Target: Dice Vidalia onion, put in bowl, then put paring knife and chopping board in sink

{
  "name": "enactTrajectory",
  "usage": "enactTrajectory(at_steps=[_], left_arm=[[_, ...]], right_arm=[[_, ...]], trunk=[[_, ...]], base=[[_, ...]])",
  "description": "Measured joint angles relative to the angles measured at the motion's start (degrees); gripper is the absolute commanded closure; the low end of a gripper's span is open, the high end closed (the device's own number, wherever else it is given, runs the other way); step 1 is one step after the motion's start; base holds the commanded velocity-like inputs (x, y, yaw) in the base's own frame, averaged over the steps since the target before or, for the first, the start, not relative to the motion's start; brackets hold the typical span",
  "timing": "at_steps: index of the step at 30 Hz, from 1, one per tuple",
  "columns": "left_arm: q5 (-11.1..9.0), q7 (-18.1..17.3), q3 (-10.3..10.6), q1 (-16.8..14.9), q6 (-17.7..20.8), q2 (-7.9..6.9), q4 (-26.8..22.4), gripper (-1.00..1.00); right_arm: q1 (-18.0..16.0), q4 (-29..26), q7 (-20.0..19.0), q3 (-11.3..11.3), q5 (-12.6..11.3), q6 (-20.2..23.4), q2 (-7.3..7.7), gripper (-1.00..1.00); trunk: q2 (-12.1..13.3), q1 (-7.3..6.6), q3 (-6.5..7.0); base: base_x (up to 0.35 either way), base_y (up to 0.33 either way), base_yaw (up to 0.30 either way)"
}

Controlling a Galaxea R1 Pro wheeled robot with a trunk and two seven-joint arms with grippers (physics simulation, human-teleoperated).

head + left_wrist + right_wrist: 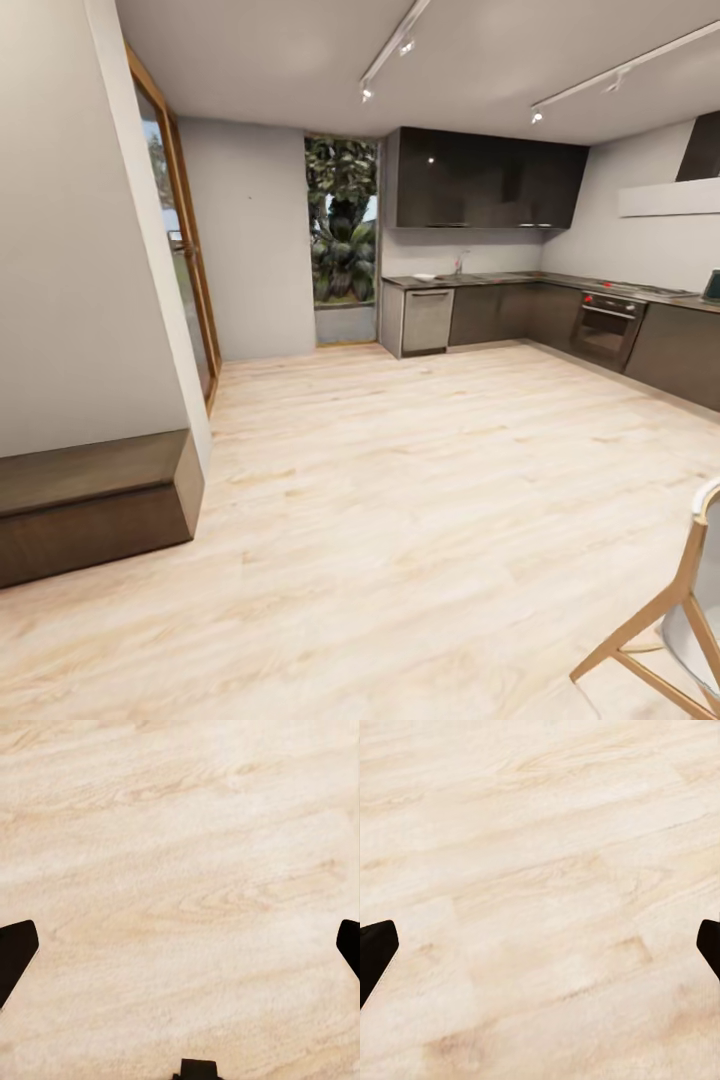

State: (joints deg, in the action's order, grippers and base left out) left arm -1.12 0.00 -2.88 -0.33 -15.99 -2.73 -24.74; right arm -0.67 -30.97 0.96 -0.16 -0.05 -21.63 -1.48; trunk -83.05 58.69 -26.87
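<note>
Both pincers wide, countertop (540,279) far off.

Left gripper (180,945) fingers (15,949) spread wide above pale wood-grain floor (180,832), nothing between.

Countertop (520,279) beyond floor (400,500)

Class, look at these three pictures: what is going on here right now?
Nothing is being handled yet. The robot stands on a pale wooden floor, facing a kitchen across the room, where a grey countertop runs above dark cabinets, with a tap on it. A wooden chair stands close by at the lower right. Both wrist cameras look down at bare floor: the left gripper and the right gripper are open and hold nothing.
</note>
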Motion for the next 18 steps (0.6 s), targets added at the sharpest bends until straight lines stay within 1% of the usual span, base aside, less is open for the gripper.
enactTrajectory(at_steps=[12, 18], left_arm=[[0.0, 0.0, 0.0, 0.0, 0.0, 0.0, 0.0, -1.0], [0.0, 0.0, 0.0, 0.0, 0.0, 0.0, 0.0, -1.0]], right_arm=[[0.0, 0.0, 0.0, 0.0, 0.0, 0.0, 0.0, -1.0], [0.0, 0.0, 0.0, 0.0, 0.0, 0.0, 0.0, -1.0]], trunk=[[0.0, 0.0, 0.0], [0.0, 0.0, 0.0]], base=[[0.345, 0.097, -0.007], [0.345, 0.098, -0.154]])
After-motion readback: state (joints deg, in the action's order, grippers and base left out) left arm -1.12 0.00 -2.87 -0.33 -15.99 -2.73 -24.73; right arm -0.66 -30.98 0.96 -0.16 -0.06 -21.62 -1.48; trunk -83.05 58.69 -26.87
